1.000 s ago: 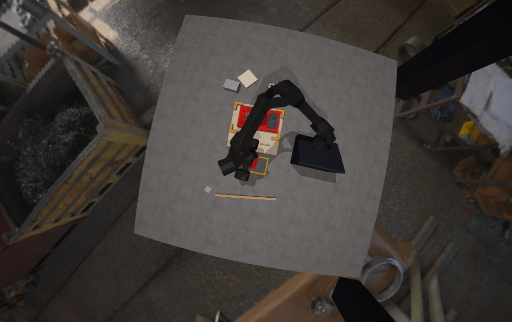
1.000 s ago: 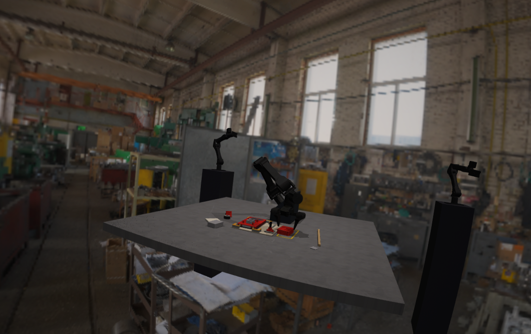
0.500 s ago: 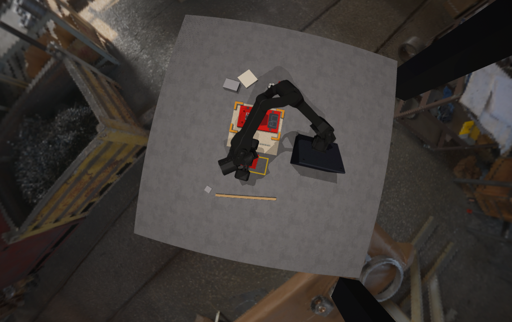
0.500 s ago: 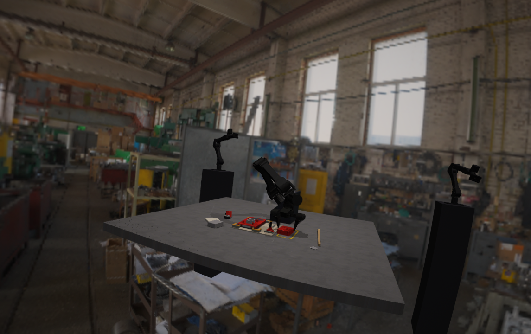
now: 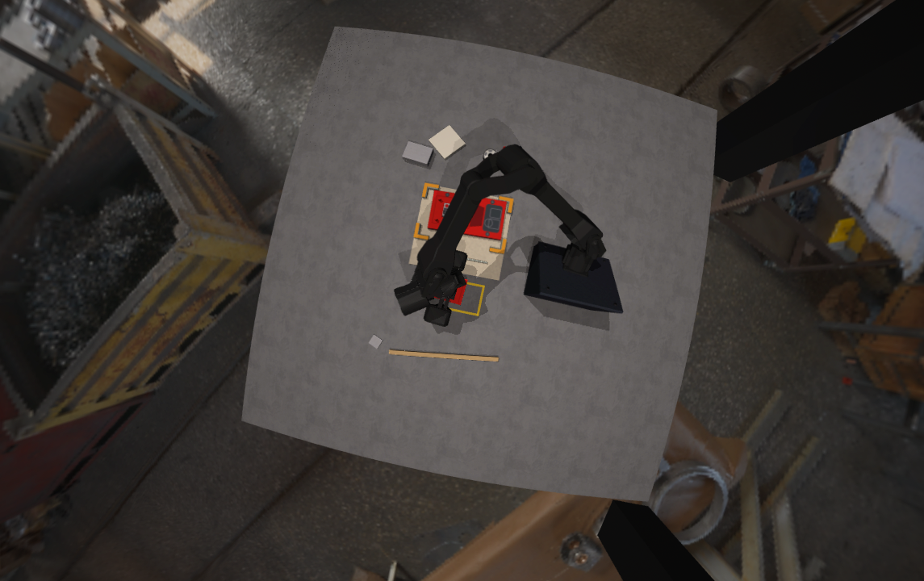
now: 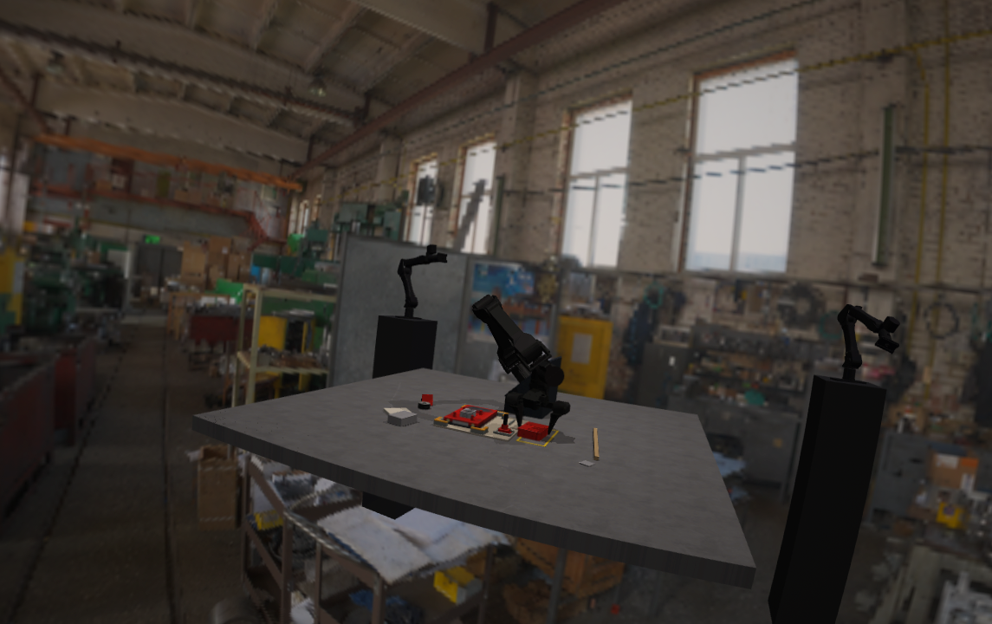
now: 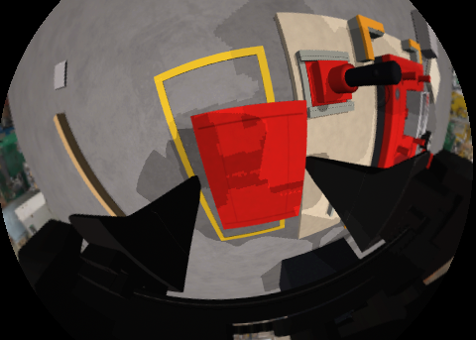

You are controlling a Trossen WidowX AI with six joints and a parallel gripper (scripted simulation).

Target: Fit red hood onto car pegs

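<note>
The red hood (image 5: 459,292) (image 6: 533,431) (image 7: 253,167) lies roof up on the table, partly over the yellow outline (image 5: 482,299) (image 7: 166,102). My gripper (image 5: 448,296) (image 6: 535,429) (image 7: 254,171) is wide open and empty, low at the hood, with one fingertip on each side of it. In the wrist view a gap shows at the left finger; the right fingertip appears very close to the hood's edge. The red chassis (image 5: 438,209) (image 7: 394,117) sits between orange jig corners, with the grey engine block (image 6: 469,412) (image 7: 416,114) on its deck. The hood's corner holes are hidden.
A red block with an upright black handle (image 6: 505,423) (image 7: 372,74) stands on the cream board (image 5: 482,269) (image 7: 317,28) between hood and chassis. A wooden strip (image 5: 443,355) and small pale tile (image 5: 375,341) lie beyond the hood. Grey (image 5: 417,152) and cream (image 5: 447,141) blocks lie past the chassis.
</note>
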